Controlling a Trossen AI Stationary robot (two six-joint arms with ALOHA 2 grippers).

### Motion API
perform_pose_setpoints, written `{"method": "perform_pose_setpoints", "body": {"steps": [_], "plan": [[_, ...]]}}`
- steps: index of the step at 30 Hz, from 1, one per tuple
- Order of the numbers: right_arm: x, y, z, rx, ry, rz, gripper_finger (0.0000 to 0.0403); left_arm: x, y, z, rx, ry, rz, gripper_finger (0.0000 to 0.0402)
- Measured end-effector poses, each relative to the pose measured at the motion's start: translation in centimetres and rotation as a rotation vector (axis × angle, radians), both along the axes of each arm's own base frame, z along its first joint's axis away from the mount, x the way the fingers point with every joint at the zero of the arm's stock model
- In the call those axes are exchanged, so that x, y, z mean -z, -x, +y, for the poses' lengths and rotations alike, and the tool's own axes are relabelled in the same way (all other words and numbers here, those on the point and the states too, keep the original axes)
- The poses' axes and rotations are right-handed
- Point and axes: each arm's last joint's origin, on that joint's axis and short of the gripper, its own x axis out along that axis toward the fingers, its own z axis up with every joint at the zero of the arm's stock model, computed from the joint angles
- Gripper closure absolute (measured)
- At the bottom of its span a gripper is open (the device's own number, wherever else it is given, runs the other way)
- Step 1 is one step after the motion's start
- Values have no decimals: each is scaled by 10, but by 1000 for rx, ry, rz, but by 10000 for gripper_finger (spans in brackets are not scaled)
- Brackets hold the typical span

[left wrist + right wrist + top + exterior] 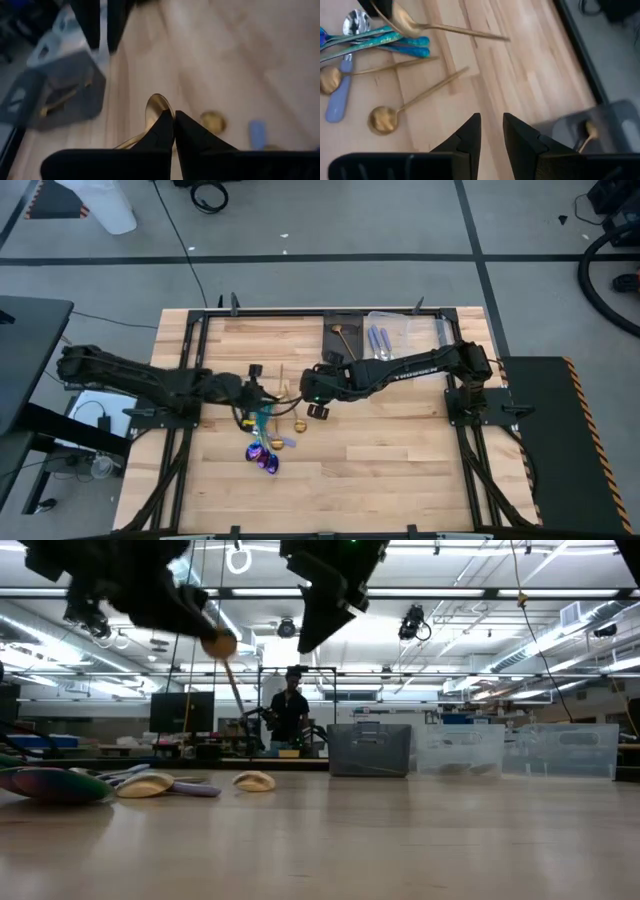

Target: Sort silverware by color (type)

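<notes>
Left gripper (173,127) is clamped tight on a slim gold spoon (156,109), its smooth oval bowl poking out past the dark fingertips, the thin handle running back under them; it hangs above the pale, straight-grained wooden tabletop (400,460), around the middle. In the low view that spoon rides clear of the wood, round bowl up and handle slanting down. Right gripper (491,131) hovers just beside it, toward the centre, tapered black fingers parted by a narrow gap with nothing between them. Below, the rest of the silverware (266,442) lies in a loose heap left of centre: two more gold spoons (383,119) with flat disc bowls and wire-thin handles, teal-blue pieces (380,41) with a glossy sheen, one polished silver bowl (356,21), and iridescent purple ones nearest the front edge, though their exact shapes are hard to make out. Along the back edge, a dark rectangular bin (342,338) holds one gold spoon, with clear bins (398,332) beside it.
</notes>
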Motion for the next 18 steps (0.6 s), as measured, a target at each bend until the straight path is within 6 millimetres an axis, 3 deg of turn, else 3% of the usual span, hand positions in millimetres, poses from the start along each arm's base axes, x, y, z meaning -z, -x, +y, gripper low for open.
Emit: {"method": "perform_pose_setpoints", "body": {"steps": [6,18], "plan": [[-6,-8,7,-106,74,-57,303,-23,12,-1,73,71,-148,387],[-14,-16,14,-225,184,-106,242,-43,16,-4,174,169,-320,388]]}}
